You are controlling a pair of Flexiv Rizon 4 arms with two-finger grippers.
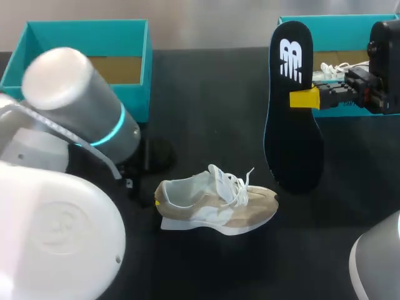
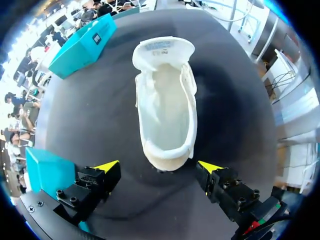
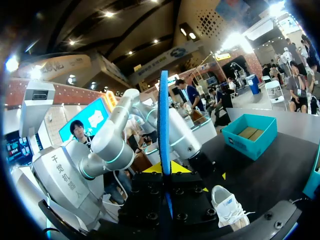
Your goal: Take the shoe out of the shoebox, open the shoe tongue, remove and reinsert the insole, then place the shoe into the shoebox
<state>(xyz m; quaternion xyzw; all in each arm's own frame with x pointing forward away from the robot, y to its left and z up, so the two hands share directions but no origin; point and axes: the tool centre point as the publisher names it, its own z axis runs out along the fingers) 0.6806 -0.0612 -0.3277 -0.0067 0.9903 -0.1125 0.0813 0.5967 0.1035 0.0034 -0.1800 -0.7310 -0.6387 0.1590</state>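
Black insole [image 1: 292,125] hangs pinched in the right tool [image 1: 301,98] for reinserting, left tool [image 2: 158,166] spread wide behind the shoe [image 2: 167,110].

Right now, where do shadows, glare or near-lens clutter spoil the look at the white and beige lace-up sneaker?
Head view: the white and beige lace-up sneaker is evenly lit on the black table; the left arm's grey housing blocks the lower left. Left wrist view: a soft shadow flanks the sneaker. Right wrist view: the black, blue-edged insole, edge-on in the right gripper, splits the scene.
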